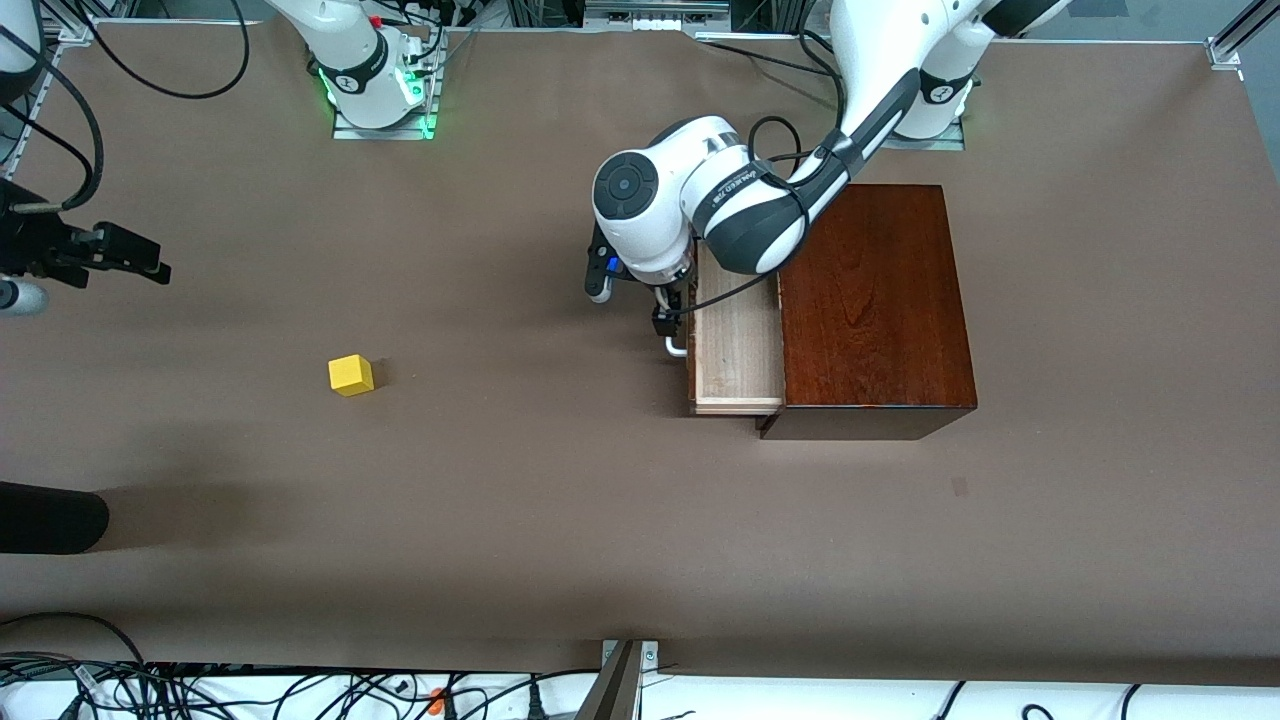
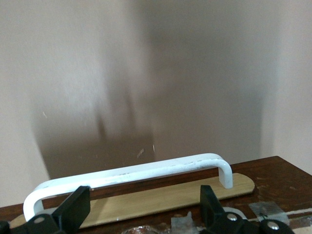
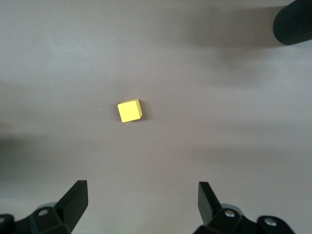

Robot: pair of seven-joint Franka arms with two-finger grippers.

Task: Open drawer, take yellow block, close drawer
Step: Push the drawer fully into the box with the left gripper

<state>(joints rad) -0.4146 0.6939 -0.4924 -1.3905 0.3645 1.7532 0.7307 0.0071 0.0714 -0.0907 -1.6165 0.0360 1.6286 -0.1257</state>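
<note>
Yellow block (image 1: pixel 351 375) sits on the bare surface (image 1: pixel 560 520), well apart from the drawer (image 1: pixel 738 345), which is partly pulled out, its long axis running toward the front camera. Left hand (image 1: pixel 668 318) is spread at the white handle (image 2: pixel 131 178). Right hand (image 3: pixel 141 202) hovers spread high up, off to one side of the block; next it should draw farther away.

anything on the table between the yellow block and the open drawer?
Nothing: front view shows bare brown table between the yellow block and the drawer. Only the left gripper sits at the drawer's handle.
</note>
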